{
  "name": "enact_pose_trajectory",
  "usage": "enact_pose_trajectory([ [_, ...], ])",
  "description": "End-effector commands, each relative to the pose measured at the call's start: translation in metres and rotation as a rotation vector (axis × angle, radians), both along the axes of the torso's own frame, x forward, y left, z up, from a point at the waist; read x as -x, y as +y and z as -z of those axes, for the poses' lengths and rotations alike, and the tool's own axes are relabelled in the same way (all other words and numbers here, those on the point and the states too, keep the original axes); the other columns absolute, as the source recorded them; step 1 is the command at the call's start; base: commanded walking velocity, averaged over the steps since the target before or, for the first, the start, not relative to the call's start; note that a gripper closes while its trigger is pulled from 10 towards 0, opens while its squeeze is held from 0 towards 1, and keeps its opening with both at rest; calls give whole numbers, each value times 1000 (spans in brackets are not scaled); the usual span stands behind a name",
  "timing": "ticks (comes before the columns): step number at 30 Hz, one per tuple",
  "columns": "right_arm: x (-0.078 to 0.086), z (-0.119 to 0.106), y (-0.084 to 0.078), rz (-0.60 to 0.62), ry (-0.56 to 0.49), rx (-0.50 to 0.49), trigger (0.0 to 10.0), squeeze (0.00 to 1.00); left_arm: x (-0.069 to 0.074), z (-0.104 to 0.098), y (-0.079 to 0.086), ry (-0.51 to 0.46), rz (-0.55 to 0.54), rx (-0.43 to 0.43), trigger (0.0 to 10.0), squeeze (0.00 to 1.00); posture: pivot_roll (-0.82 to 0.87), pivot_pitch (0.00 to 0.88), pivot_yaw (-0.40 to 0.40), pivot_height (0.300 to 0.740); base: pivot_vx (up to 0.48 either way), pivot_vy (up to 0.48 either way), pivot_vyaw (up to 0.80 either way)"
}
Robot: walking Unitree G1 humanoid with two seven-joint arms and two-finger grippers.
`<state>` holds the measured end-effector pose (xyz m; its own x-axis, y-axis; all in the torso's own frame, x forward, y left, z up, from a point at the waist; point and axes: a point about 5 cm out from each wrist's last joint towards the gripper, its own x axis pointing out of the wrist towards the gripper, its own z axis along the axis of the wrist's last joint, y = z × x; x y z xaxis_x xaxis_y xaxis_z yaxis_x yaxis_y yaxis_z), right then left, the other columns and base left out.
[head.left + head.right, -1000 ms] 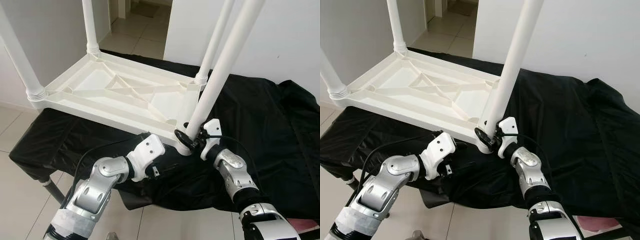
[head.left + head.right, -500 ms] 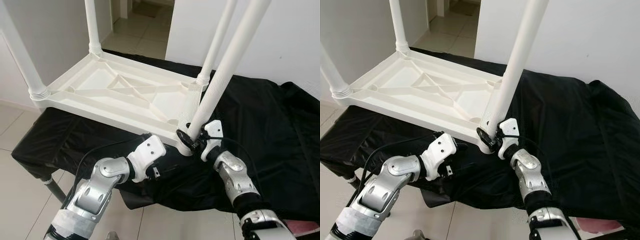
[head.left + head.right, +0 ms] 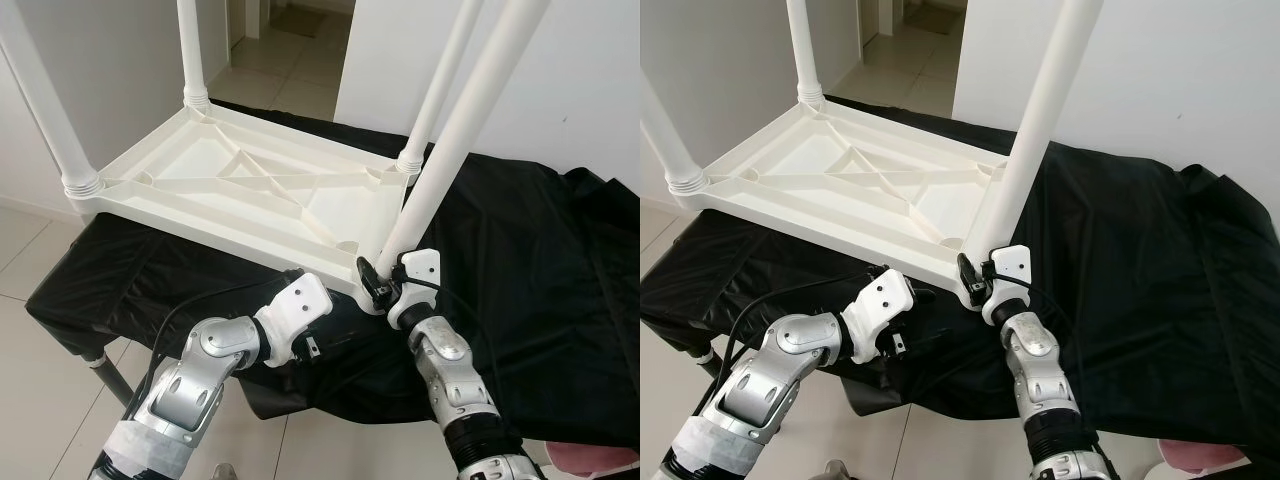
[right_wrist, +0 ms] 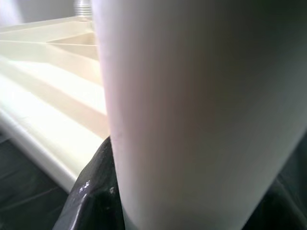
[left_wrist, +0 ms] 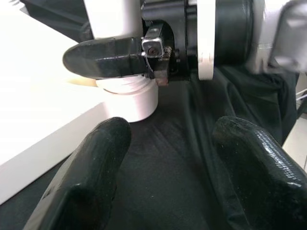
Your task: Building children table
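Left eye view: the white children's table [image 3: 240,190] lies upside down on the black-draped desk [image 3: 560,270]. At its near corner the right end effector [image 3: 378,283] grips the table leg [image 3: 450,150] — the left end effector [image 5: 158,163] hovers beside, fingers spread.

No lettering, label, brand mark, number or sign can be read anywhere in these views.
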<state>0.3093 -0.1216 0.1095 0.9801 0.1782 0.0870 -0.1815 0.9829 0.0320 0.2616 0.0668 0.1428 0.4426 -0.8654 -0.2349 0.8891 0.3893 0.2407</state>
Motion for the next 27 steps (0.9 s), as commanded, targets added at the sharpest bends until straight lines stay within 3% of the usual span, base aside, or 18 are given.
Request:
enact_pose_trajectory([
  [1,5,13,-16,142,71,42,10000,0,0,1,-1,-14,-29,4,10000,0,85,0,-125,740,0,0,0],
  [4,8,12,-11,217,81,14,10000,0,0,0,-1,-15,-33,8,10000,0,85,0,-127,740,0,0,0],
  [7,9,6,2,192,70,-24,10000,0,1,0,-2,-12,-32,10,10000,0,77,0,-118,740,0,0,0],
  [15,11,1,3,187,58,-19,10000,0,1,0,-1,-11,-30,8,10000,0,78,0,-117,740,0,0,0],
  [16,11,0,4,185,58,-24,10000,63,1,0,-1,-11,-31,8,10000,0,78,0,-118,740,0,0,0],
  [17,11,-1,6,177,61,-36,10000,1000,1,0,-1,-11,-32,8,10000,0,79,0,-119,740,0,0,0],
  [27,11,-7,8,131,32,-38,10000,1000,0,0,0,-13,-42,11,10000,0,79,0,-122,740,0,0,0],
])
